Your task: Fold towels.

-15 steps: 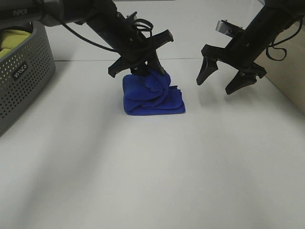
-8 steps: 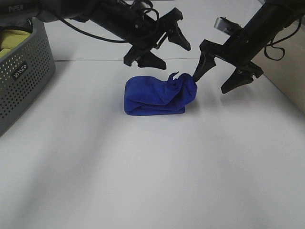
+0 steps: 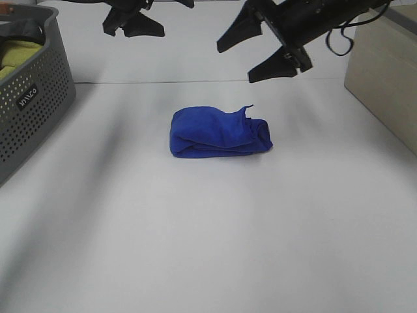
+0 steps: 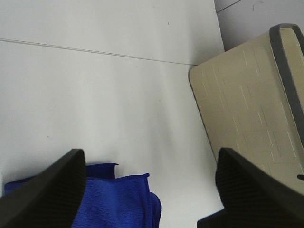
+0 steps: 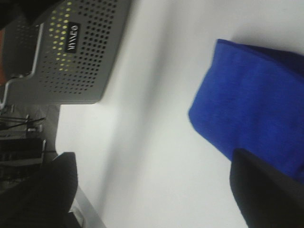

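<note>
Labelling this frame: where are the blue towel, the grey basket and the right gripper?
blue towel (image 3: 215, 134): exterior high view, middle of its top fold.
grey basket (image 3: 49, 98): exterior high view, perforated side wall.
right gripper (image 3: 236, 65): exterior high view, midway between fingertips.

It looks like a robotics lab or test room. A plain white table (image 3: 195, 248) stands under two black robot arms (image 3: 306, 19), with a grey perforated basket (image 3: 32, 104) at one edge and a beige box (image 3: 384, 72) at the other.
</note>
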{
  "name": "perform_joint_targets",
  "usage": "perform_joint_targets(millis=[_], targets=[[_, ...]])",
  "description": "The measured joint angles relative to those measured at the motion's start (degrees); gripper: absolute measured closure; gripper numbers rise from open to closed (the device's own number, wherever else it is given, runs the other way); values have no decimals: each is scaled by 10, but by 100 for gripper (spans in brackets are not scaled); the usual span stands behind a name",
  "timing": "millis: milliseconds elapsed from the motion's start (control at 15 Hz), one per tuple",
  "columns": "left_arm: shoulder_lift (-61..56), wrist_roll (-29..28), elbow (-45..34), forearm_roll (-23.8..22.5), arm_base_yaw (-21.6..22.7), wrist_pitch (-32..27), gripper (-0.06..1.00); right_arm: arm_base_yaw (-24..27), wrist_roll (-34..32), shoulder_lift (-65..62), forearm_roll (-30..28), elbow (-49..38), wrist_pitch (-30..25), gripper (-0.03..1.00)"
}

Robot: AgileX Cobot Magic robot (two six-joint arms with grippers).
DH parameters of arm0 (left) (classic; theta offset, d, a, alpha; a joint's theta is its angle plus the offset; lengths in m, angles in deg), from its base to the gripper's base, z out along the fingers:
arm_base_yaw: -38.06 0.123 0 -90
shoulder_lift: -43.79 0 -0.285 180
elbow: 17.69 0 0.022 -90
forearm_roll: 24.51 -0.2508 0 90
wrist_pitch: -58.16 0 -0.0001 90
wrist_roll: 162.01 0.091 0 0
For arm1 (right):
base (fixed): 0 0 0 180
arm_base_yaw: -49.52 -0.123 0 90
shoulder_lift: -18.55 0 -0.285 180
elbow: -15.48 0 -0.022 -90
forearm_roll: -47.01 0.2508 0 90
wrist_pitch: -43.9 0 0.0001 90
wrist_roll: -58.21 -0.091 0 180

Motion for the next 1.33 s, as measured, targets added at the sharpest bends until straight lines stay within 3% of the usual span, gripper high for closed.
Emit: perform_joint_targets(millis=[267, 600, 867, 1133, 1333], targets=[[0, 0, 0, -3, 6, -12, 22, -32, 67, 79, 91, 0, -2, 15], [0, 0, 0, -3, 6, -33, 22, 36, 74, 148, 85, 0, 7, 17], [-1, 2, 0, -4, 6, -41, 22, 49, 74, 152, 15, 0, 21, 18], [-25, 46, 0, -12, 6, -74, 22, 49, 69, 94, -41, 0, -9, 18], [-77, 81, 0, -45, 6, -123, 22, 49, 1, 18, -133, 0, -22, 18]])
